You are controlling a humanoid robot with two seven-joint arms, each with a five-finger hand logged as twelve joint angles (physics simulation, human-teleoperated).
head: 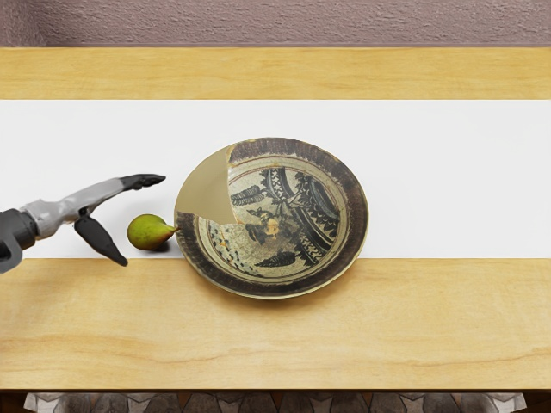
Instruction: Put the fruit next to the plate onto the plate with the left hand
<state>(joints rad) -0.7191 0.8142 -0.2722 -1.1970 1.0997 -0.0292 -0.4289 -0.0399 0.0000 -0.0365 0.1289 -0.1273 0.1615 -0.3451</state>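
Pear lies just left of the plate, not on it. Its long axis runs roughly sideways, narrow end at the rim (probably touching, hard to tell from this angle). Left hand is farther left of the plate, fingers spread and empty. The pear is plate-side of the open thumb gap, so closing in means moving toward the plate.

left arm: grey forearm | dark wrist cuff | black fingers
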